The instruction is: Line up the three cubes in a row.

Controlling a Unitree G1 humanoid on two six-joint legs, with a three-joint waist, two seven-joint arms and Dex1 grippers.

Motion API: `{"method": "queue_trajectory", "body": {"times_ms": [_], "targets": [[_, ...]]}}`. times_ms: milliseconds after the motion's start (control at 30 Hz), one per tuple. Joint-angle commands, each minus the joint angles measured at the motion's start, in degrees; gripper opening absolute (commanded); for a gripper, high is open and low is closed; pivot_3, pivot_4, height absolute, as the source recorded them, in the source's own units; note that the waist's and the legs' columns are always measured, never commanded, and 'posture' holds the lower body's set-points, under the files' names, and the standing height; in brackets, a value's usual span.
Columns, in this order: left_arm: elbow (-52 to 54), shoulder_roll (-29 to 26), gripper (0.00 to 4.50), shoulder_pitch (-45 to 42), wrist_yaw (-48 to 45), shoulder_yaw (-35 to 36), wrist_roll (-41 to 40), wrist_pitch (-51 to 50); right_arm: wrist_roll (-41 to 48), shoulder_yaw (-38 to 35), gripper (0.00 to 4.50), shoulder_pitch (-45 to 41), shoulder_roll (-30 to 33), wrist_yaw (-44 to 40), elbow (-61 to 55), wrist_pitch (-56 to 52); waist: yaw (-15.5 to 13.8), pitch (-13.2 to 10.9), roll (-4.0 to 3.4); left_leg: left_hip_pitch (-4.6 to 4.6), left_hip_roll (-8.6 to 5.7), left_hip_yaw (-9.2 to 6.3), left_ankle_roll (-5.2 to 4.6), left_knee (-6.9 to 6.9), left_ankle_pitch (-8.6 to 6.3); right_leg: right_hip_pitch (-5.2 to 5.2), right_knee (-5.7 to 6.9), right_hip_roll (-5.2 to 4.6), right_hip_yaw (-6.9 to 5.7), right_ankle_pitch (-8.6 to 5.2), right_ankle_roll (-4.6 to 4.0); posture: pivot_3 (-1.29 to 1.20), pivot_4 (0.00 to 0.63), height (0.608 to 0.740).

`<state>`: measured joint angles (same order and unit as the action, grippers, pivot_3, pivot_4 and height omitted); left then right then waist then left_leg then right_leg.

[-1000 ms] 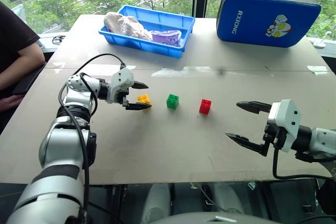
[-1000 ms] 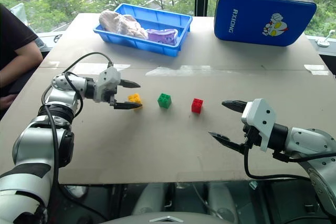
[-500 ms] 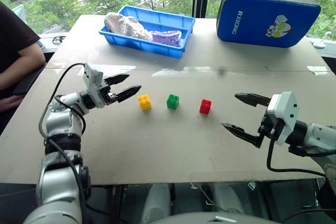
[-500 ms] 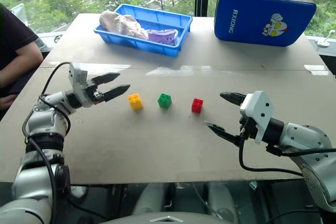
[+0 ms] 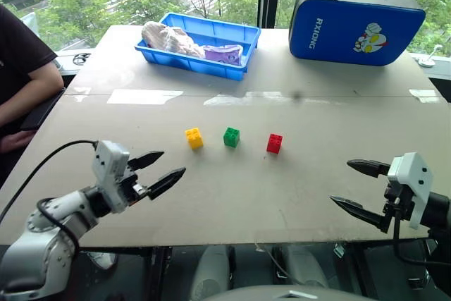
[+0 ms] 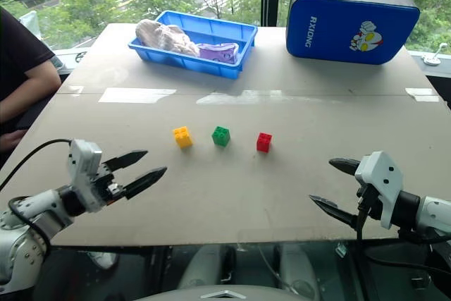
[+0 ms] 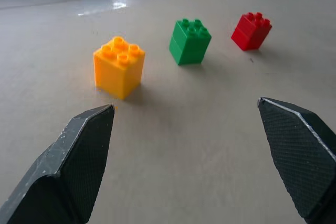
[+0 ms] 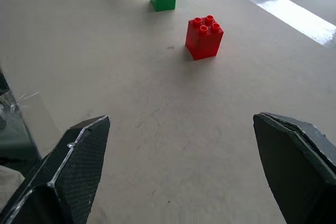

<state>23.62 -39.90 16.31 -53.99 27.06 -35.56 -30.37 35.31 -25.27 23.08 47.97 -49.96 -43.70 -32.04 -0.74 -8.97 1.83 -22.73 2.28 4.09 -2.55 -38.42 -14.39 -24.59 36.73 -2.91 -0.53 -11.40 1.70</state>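
Standing upright, studs up: yellow cube (image 5: 194, 137); green cube (image 5: 231, 137); red cube (image 5: 275, 143).

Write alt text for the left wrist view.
Three studded toy bricks, the yellow brick, the green brick and the red brick, stand apart in a row on a grey table. The left end effector frames them, open and empty.

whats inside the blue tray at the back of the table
The blue tray holds a crumpled pale bundle and a purple packet. Whatever lies beneath them is covered.
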Motion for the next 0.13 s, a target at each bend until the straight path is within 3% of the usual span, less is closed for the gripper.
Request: {"method": "queue_trajectory", "body": {"times_ms": [33, 133], "targets": [[-0.11, -1.15, 4.47, 2.26, -2.24, 2.10, 0.82, 3.67, 0.09, -3.31, 4.50, 1.20, 0.50, -2.38, 0.37, 1.94, 0.00, 0.00, -0.01, -0.01, -0.02, 0.01, 0.01, 0.00, 0.00, 0.00, -0.01, -0.05, -0.01, 0.00, 0.00, 0.00, 0.150, 0.740], [-0.76, -1.72, 4.47, 3.56, -3.11, 1.33, 1.95, 5.27, -0.21, -3.59, 4.50, 2.14, 0.21, -3.33, 1.06, 2.73, -0.06, 0.00, -0.01, -0.08, -0.03, 0.01, 0.02, 0.01, -0.01, -0.01, -0.13, -0.15, -0.09, 0.00, 0.01, 0.00, 0.150, 0.740]]}}
